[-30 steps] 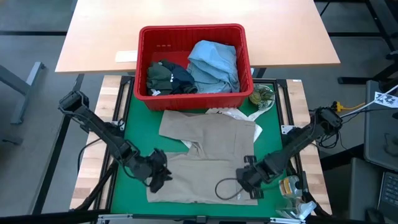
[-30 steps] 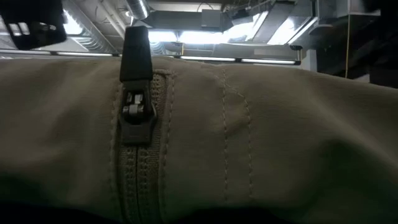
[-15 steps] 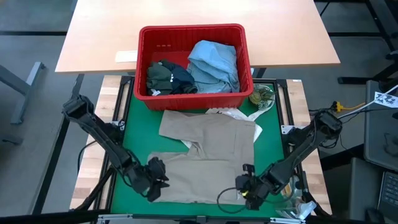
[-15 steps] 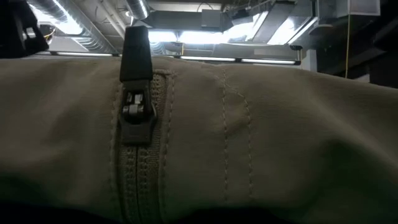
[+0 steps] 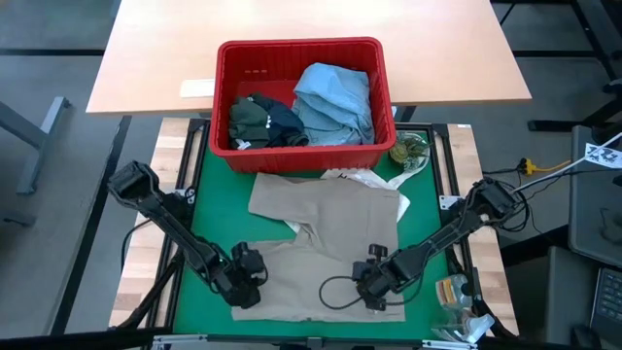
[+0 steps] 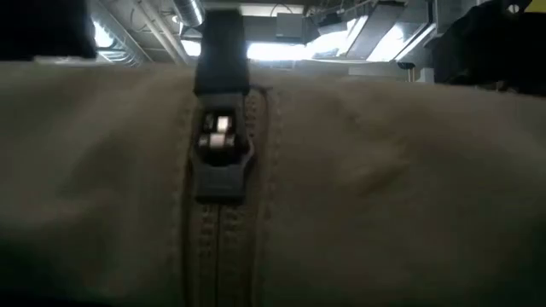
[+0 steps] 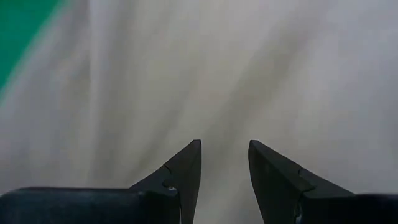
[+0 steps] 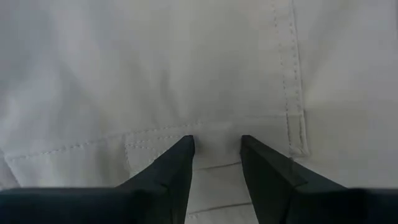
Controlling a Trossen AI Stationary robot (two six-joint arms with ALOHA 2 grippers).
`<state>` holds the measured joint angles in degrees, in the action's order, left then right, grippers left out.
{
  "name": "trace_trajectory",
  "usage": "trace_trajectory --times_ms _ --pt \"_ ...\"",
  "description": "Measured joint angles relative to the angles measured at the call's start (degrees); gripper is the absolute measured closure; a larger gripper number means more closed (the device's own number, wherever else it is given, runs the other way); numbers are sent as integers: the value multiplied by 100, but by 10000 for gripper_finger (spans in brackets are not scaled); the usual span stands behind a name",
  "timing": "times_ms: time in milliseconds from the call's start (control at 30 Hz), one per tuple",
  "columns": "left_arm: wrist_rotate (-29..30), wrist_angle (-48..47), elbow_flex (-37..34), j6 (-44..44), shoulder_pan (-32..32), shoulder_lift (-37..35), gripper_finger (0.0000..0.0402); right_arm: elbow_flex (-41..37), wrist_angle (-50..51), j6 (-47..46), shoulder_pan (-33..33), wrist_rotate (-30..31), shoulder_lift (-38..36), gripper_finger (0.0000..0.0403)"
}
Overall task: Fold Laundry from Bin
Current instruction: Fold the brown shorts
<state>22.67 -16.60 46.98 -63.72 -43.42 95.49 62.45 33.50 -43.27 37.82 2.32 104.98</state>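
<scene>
Green-topped desk [image 5: 194, 233] with a bare wooden desk [image 5: 146, 58] behind it. Red bin [image 5: 303, 58] at the far edge holds a light blue shirt [image 5: 335, 97] and dark garments [image 5: 262, 122]. Beige garment [image 5: 326, 243] lies flat before the bin, long axis toward it. Left tool [image 5: 250, 282] and right tool [image 5: 374, 282] rest on its near hem, fingers parted, pinching nothing visible.

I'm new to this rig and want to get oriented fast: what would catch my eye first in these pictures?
The red bin at the table's far edge stands out, holding a light blue shirt and dark garments. In front of it, beige trousers lie spread on the green mat, with the left end effector and right end effector down on their near edge, fingers parted. The low view is filled by the trousers' zipper.
</scene>
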Motion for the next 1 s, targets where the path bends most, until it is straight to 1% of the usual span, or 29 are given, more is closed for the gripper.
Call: trace_trajectory --times_ms 67,233,333,467,600,700,833,1000 --pt "-196 108 2 -95 -29 233 273 7 -30 10 -2 -196 87 262" --pt "-798 893 23 -318 -139 418 278 -4 -336 136 55 -642 128 262" --pt "-1058 1310 9 -333 -248 439 292 28 -528 256 89 -1027 90 262" --pt "-1296 1603 0 -370 -320 449 315 210 -441 594 170 -1302 89 262" --pt "-1313 1608 -2 -367 -291 381 336 429 -236 655 169 -1229 -25 262" --pt "-1321 1605 -2 -245 -195 266 354 608 200 781 157 -936 -117 262" --pt "-1312 1556 -2 141 -47 -19 376 844 762 827 157 -681 -217 262" --pt "-1201 1250 0 767 229 -548 398 1177 1358 1018 156 -250 -261 262"
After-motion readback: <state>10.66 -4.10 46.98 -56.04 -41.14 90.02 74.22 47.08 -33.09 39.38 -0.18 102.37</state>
